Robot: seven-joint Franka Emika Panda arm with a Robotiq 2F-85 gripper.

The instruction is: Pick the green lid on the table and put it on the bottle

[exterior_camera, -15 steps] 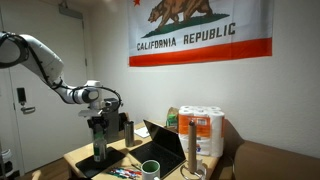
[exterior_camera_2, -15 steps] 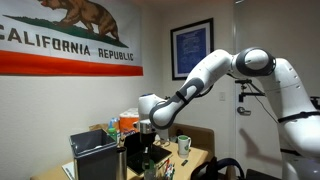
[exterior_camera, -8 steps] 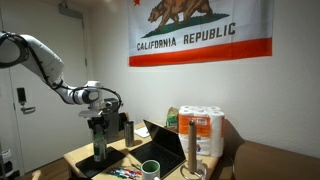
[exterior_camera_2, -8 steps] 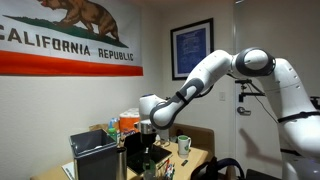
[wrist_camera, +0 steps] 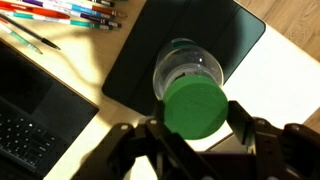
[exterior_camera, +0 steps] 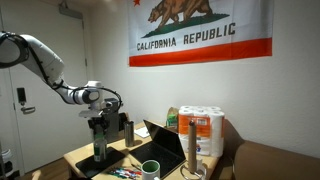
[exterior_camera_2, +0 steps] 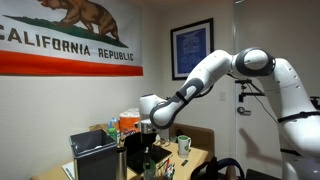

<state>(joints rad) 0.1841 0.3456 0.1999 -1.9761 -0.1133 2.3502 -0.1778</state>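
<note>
In the wrist view my gripper (wrist_camera: 196,128) is shut on the green lid (wrist_camera: 196,107), a round bright green cap. The clear bottle (wrist_camera: 187,65) stands right below it on a dark mat (wrist_camera: 215,35); its clear shoulder shows just beyond the lid's far edge, and the lid sits on the mouth. In both exterior views the gripper (exterior_camera: 98,128) (exterior_camera_2: 146,137) hangs straight over the bottle (exterior_camera: 99,150), close above its top. The lid is too small to make out there.
Coloured markers (wrist_camera: 75,12) lie beside the mat. A laptop (wrist_camera: 25,110) (exterior_camera: 160,140) is next to the bottle. A white green-rimmed cup (exterior_camera: 150,168), paper towel rolls (exterior_camera: 203,130) and a slim dark flask (exterior_camera: 128,130) stand on the wooden table (exterior_camera: 78,155).
</note>
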